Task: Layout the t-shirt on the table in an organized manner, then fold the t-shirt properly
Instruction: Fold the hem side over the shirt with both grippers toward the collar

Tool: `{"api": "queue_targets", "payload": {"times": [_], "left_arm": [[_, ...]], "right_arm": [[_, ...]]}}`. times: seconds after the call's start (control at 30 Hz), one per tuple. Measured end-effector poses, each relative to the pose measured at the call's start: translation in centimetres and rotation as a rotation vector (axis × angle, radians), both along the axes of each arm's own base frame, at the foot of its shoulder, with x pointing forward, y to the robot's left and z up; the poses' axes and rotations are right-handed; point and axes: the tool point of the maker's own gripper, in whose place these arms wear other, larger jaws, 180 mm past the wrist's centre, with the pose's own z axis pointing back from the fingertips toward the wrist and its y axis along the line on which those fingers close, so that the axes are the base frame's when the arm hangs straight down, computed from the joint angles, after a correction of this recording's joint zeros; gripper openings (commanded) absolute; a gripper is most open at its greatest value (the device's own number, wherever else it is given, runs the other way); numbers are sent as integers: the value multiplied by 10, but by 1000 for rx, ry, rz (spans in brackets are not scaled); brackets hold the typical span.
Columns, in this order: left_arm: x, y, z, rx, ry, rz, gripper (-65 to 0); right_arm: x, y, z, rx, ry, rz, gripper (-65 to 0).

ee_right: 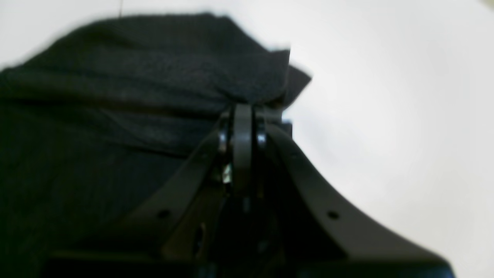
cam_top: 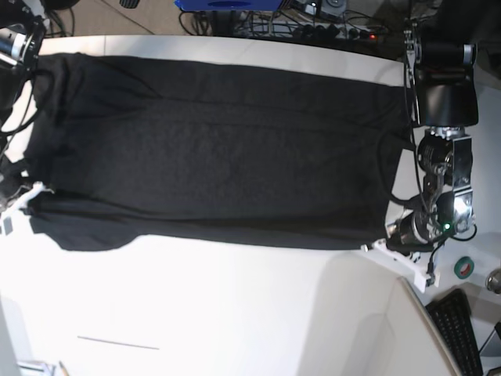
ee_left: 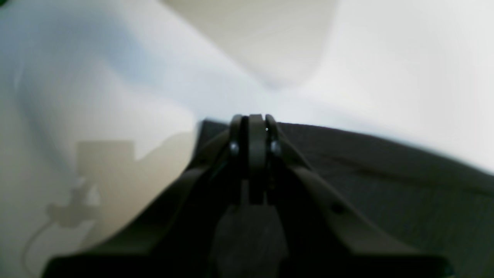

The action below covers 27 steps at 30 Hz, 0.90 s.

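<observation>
With t-shirt (cam_top: 211, 149) spread flat across table (cam_top: 235, 305): L gripper (ee_left: 256, 119) & R gripper (ee_right: 242, 110) each clenched on its hem corners.

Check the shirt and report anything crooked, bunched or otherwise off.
The t-shirt lies spread wide and mostly flat on the table, with only shallow creases. One flap at its near edge, toward the right gripper, juts out past the straight hem line. No print shows. Nothing looks torn or spilled.

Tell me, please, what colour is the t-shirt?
Plain black t-shirt, no print showing; clearest in the base view.
</observation>
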Motion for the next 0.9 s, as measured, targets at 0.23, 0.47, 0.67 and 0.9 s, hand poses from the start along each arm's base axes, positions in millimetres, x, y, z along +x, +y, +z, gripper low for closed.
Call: {"api": "queue_targets", "payload": {"times": [0.23,0.47,0.67,0.9], "left_arm": [[-38,45,12,-20,1,139,-650],[-84,35,-11,-17,72,110,-650],[-96,37,-15,0,82,107,-650],[-103,51,-14,-1,79,149,-650]], "right_arm": [[-32,-18,10,-109,80,24,-650],[-68,-31,12,-117,134,-56,-650],[-96,-17,8,-136,184,-40,-650],[-119,-3,2,-142,212,-24,-650]]}}
